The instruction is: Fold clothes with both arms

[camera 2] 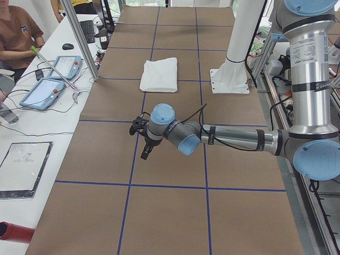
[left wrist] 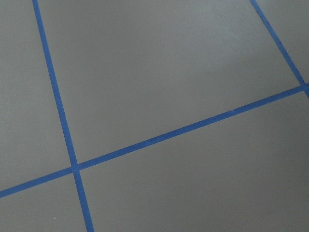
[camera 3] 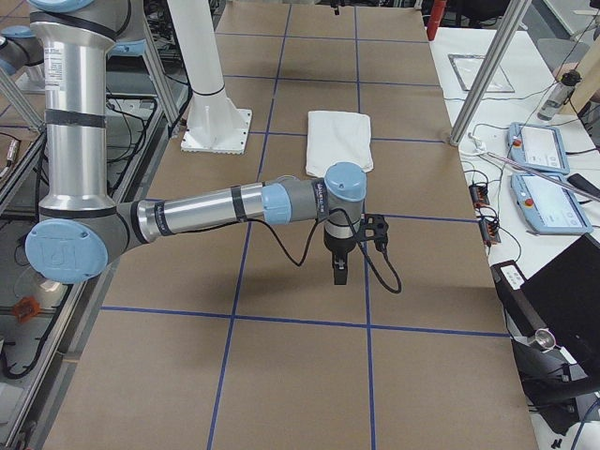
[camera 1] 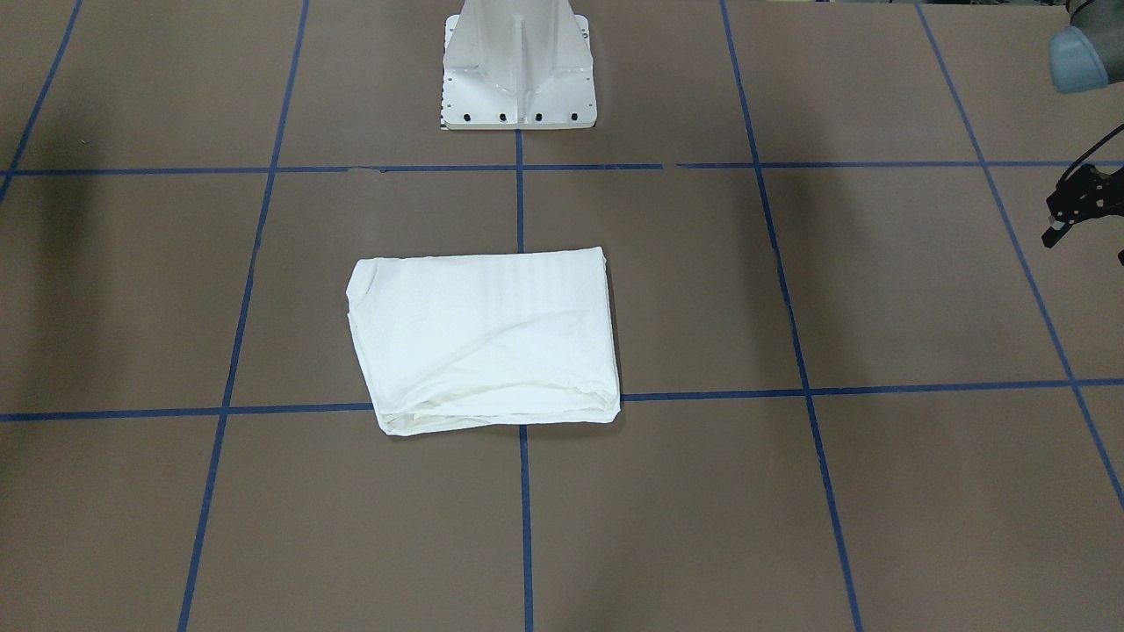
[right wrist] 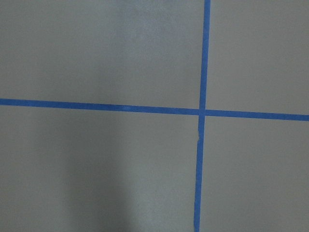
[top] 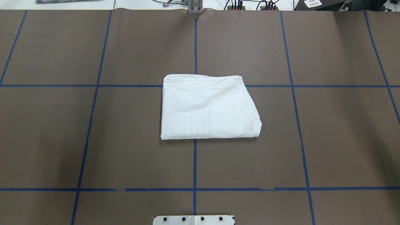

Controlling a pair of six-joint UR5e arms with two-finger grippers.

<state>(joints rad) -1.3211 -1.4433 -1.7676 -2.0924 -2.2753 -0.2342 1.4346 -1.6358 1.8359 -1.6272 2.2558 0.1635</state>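
Observation:
The clothes, one white shirt (camera 1: 481, 338) (top: 207, 107), lie folded into a compact rectangle at the middle of the brown table, with nothing touching them. My left arm (camera 2: 234, 139) stretches low over the table far to the shirt's side. Its gripper (camera 2: 144, 153) shows as a cut-off black piece at the right edge of the front-facing view (camera 1: 1082, 204), and it is wide open. My right arm (camera 3: 216, 208) reaches out on the opposite side, its gripper (camera 3: 337, 270) pointing down above bare table, wide open. Both wrist views show only table and blue tape.
The white pedestal base (camera 1: 518, 75) (top: 193, 220) stands at the robot's edge of the table. Blue tape lines (top: 195, 47) divide the brown surface into squares. Beyond the far edge are metal posts (camera 2: 79, 40), tablets (camera 2: 45, 93) (camera 3: 539, 150) and a seated person (camera 2: 16, 34).

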